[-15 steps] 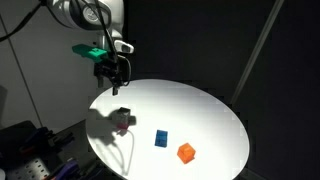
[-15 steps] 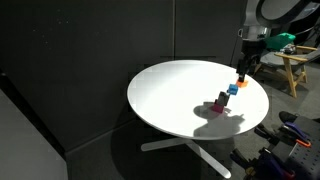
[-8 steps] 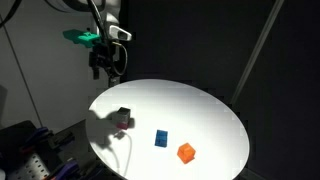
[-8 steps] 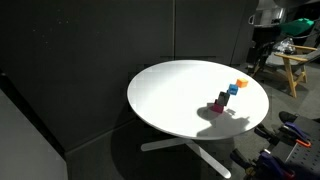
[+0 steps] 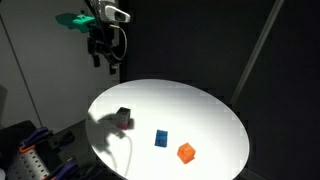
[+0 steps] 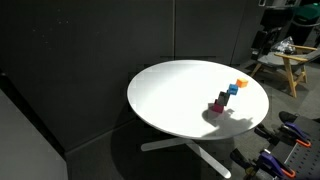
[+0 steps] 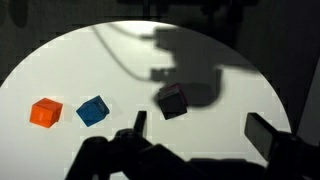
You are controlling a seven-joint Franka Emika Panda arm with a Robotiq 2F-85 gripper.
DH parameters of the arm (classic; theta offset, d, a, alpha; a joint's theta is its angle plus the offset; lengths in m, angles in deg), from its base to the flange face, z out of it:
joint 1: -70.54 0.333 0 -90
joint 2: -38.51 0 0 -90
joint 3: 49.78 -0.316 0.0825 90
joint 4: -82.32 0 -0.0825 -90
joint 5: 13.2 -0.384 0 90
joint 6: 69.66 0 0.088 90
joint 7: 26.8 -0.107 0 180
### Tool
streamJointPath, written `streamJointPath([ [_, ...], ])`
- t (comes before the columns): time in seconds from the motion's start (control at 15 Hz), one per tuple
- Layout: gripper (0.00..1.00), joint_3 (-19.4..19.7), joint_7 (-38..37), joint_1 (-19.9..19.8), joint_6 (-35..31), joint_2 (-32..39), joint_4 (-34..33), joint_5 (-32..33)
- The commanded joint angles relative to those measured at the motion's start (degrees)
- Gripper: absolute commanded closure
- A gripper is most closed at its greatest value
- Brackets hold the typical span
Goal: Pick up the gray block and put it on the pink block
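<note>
The gray block point(image 5: 124, 114) sits stacked on the pink block point(image 5: 121, 125) at the near-left part of the round white table point(image 5: 200, 110). The stack also shows in an exterior view point(image 6: 221, 98), with pink below point(image 6: 219, 106), and in the wrist view point(image 7: 172, 100), where it lies in shadow. My gripper point(image 5: 108, 62) hangs high above the table, well away from the stack. In the wrist view its fingers point(image 7: 200, 130) are spread wide with nothing between them.
A blue cube point(image 5: 161, 138) and an orange cube point(image 5: 186, 153) lie on the table toward the front; both show in the wrist view point(image 7: 92, 110) point(image 7: 45, 112). Dark curtains surround the table. A wooden armchair point(image 6: 290, 62) stands beyond it.
My gripper has risen up and away from the stack, from well above the table to higher still. The blocks have not moved.
</note>
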Motion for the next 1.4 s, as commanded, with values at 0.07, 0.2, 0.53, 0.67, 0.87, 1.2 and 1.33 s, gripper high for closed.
streamJointPath([
  [0.07,0.00,0.9,3.4,0.8,1.6,-4.5,0.0,-2.8],
  [0.2,0.00,1.0,4.6,1.2,2.6,-6.1,0.2,-3.4],
  [0.53,0.00,0.9,7.0,2.0,7.6,-9.7,0.5,-4.1],
  [0.67,0.00,0.8,7.0,2.0,8.6,-10.7,0.7,-3.7],
  [0.87,0.00,0.3,5.6,1.7,8.1,-9.6,0.3,-3.3],
  [1.2,0.00,0.4,5.7,1.8,8.2,-10.0,0.4,-3.3],
  [1.33,0.00,0.4,5.7,1.8,8.2,-10.0,0.5,-3.3],
])
